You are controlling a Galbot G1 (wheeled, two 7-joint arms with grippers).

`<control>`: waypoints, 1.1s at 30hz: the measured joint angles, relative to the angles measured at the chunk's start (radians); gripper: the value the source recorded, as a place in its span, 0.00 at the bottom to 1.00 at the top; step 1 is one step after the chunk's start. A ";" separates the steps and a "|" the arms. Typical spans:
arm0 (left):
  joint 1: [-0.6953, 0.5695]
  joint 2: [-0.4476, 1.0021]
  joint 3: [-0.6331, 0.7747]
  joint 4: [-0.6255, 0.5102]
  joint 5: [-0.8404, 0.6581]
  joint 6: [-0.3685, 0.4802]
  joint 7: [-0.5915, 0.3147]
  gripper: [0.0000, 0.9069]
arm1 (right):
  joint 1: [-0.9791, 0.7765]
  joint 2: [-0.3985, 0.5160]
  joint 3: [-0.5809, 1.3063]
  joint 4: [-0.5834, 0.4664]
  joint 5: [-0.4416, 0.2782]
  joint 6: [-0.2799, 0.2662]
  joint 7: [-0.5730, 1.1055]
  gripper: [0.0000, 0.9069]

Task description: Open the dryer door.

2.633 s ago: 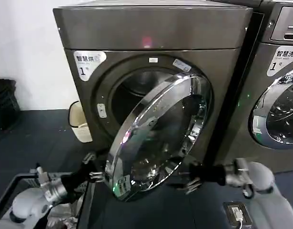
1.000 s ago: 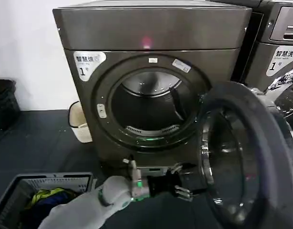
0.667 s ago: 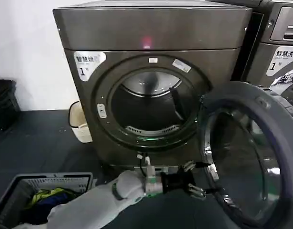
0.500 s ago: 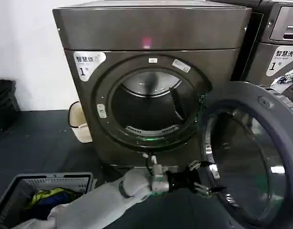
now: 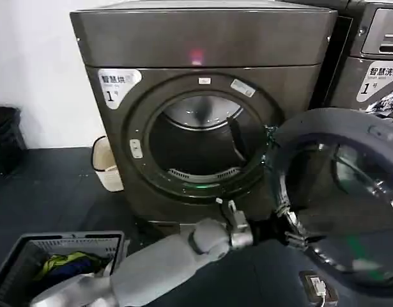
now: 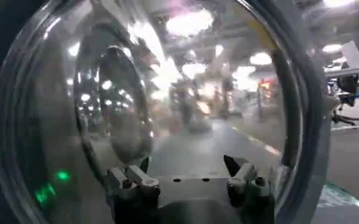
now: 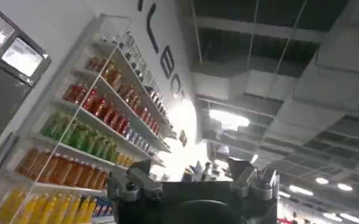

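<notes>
While swung wide right of the dryer (image 5: 202, 109), the dryer door (image 5: 340, 198) seems heavy, rigid, slippery-glassed; left gripper (image 5: 287, 228), fingers spread, presses its inner rim, the firmest hold.

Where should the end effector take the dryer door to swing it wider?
Probably the free edge of the dryer door, low on the grey inner rim, approached from the drum side. The door hangs open with its inner face toward the drum opening, and the left end effector is already there, open against that rim.

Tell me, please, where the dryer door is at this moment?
In the head view the dryer door hangs swung wide open on the right of the drum opening, with the left gripper at its lower inner rim.
</notes>
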 joint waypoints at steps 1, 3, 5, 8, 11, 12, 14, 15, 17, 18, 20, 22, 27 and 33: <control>-0.001 -0.009 0.002 0.009 0.002 -0.006 -0.011 1.00 | -0.002 0.000 0.001 0.000 0.001 0.001 -0.002 1.00; -0.003 -0.031 0.010 0.030 0.021 -0.025 -0.027 1.00 | -0.002 0.000 0.002 -0.001 0.002 0.003 -0.003 1.00; -0.008 -0.051 0.013 0.052 0.053 -0.057 -0.040 1.00 | -0.004 0.000 0.003 -0.003 0.002 0.006 -0.004 1.00; -0.011 -0.079 0.012 0.082 0.068 -0.084 -0.061 1.00 | -0.004 0.000 0.004 -0.007 0.000 0.014 -0.009 1.00; -0.018 -0.102 0.010 0.107 0.074 -0.090 -0.072 1.00 | -0.005 0.002 0.002 -0.005 0.000 0.017 -0.011 1.00; -0.022 -0.108 0.007 0.115 0.073 -0.093 -0.076 1.00 | -0.005 0.002 0.001 -0.005 0.000 0.017 -0.011 1.00; -0.030 -0.121 0.004 0.126 0.068 -0.099 -0.096 1.00 | -0.005 0.002 0.001 -0.004 -0.001 0.017 -0.011 1.00; -0.037 -0.127 0.003 0.128 0.064 -0.099 -0.102 1.00 | -0.005 0.002 0.001 -0.004 -0.001 0.017 -0.012 1.00; -0.045 -0.141 0.003 0.138 0.062 -0.102 -0.111 1.00 | -0.006 0.001 0.002 -0.002 -0.001 0.018 -0.012 1.00; -0.051 -0.148 0.002 0.146 0.063 -0.103 -0.117 1.00 | -0.007 0.001 0.003 -0.001 0.000 0.020 -0.014 1.00; -0.056 -0.163 0.000 0.161 0.064 -0.106 -0.123 1.00 | -0.012 -0.001 0.007 0.000 0.000 0.023 -0.019 1.00; -0.062 -0.176 0.000 0.178 0.068 -0.114 -0.124 1.00 | -0.014 -0.005 0.011 0.000 0.000 0.024 -0.020 1.00; -0.063 -0.188 0.000 0.204 0.068 -0.117 -0.133 1.00 | -0.015 -0.011 0.012 -0.004 0.000 0.025 -0.022 1.00; -0.069 -0.177 -0.018 0.212 0.066 -0.116 -0.148 1.00 | -0.011 -0.015 0.006 -0.007 -0.002 0.025 -0.023 1.00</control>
